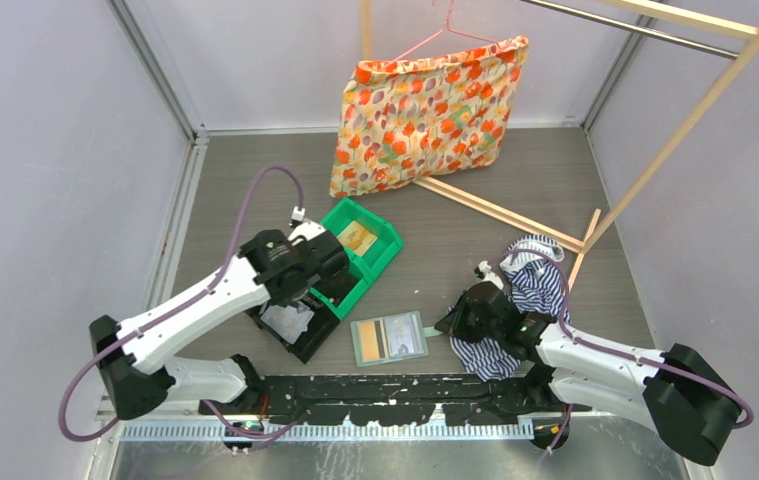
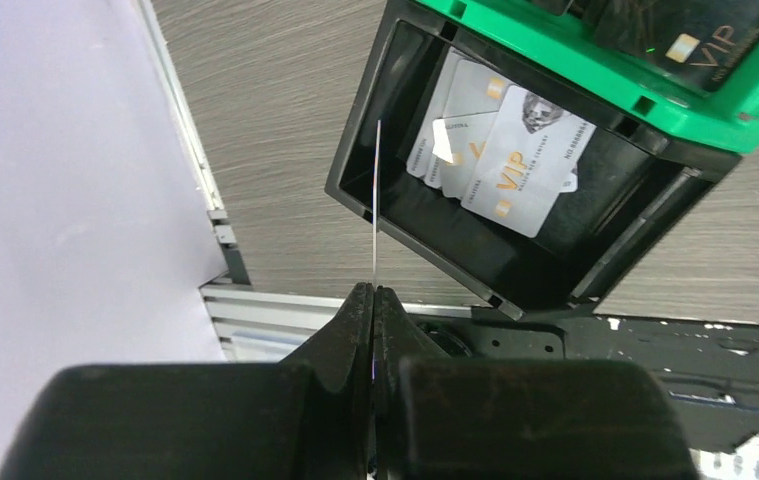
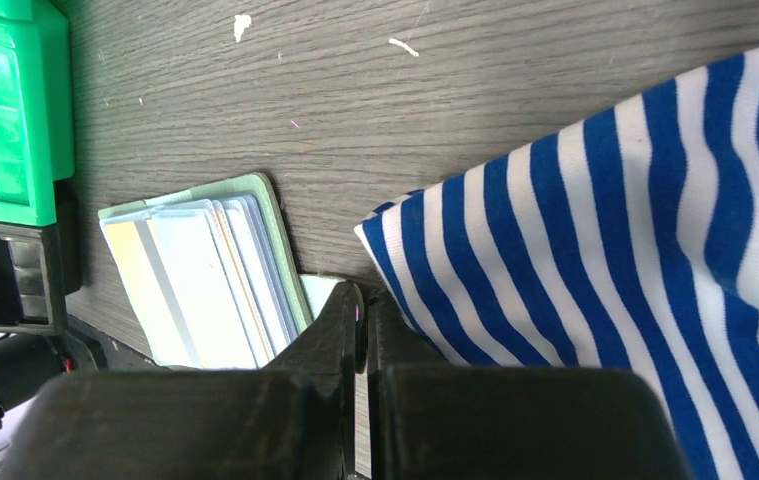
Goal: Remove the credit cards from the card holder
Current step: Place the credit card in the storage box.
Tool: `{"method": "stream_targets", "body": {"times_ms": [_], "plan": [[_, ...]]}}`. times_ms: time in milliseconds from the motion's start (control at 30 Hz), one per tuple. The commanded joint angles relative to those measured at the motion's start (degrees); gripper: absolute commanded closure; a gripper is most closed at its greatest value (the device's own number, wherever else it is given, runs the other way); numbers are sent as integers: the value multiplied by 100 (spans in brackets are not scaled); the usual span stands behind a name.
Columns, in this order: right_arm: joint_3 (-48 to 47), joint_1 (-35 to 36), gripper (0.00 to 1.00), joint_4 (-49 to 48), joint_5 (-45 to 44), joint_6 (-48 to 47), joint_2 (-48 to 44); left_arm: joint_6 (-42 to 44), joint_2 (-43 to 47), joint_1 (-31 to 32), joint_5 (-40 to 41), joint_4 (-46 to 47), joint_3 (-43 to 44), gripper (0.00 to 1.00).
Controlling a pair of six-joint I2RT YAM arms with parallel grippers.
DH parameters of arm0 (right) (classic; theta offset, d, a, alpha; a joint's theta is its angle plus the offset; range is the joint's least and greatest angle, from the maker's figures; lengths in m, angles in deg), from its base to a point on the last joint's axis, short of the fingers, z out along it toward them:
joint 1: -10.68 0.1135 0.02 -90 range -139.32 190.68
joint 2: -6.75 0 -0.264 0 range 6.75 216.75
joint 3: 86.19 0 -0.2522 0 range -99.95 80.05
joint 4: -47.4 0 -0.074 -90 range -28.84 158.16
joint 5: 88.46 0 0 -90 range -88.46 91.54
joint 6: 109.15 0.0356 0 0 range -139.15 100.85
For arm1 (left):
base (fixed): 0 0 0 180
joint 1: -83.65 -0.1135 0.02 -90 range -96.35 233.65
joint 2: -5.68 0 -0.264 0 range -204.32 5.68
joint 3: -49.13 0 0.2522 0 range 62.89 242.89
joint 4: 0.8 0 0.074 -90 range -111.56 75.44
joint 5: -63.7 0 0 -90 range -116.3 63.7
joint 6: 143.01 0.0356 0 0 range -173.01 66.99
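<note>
The card holder (image 1: 390, 338) lies open on the table between the arms, with cards still in its slots (image 3: 190, 285). In the right wrist view its sage-green rim (image 3: 273, 240) and pale snap tab (image 3: 320, 292) show. My right gripper (image 3: 363, 292) is shut at the tab and seems to pinch it; it shows in the top view (image 1: 447, 325) at the holder's right edge. My left gripper (image 2: 373, 290) is shut on one thin credit card (image 2: 376, 200), seen edge-on, above the near-left rim of the black tray (image 2: 355, 160). Several greyish-white cards (image 2: 515, 160) lie in that tray.
A bright green bin (image 1: 363, 243) holding a dark card (image 2: 685, 40) stands against the black tray (image 1: 290, 325). A blue-and-white striped cloth (image 1: 527, 285) lies beside my right gripper. A flowered cloth (image 1: 425, 110) hangs on a wooden rack (image 1: 655, 150) at the back.
</note>
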State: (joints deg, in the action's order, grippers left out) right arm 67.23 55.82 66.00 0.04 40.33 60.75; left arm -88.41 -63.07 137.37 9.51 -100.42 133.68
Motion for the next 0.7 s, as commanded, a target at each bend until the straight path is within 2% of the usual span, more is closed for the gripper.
{"method": "stream_targets", "body": {"times_ms": [0, 267, 467, 667], "plan": [[-77, -25, 99, 97, -202, -63, -65, -223, -378, -1, 442, -330, 91, 99], [9, -32, 99, 157, -175, -70, -198, -1007, -1084, 8, 219, -41, -43, 100], [77, -30, 99, 243, -201, -102, -347, -584, -1006, 157, 5, 1164, -679, 99], [181, -28, 99, 193, -236, -17, -422, -379, -1151, 156, -93, 1542, -890, 99]]}}
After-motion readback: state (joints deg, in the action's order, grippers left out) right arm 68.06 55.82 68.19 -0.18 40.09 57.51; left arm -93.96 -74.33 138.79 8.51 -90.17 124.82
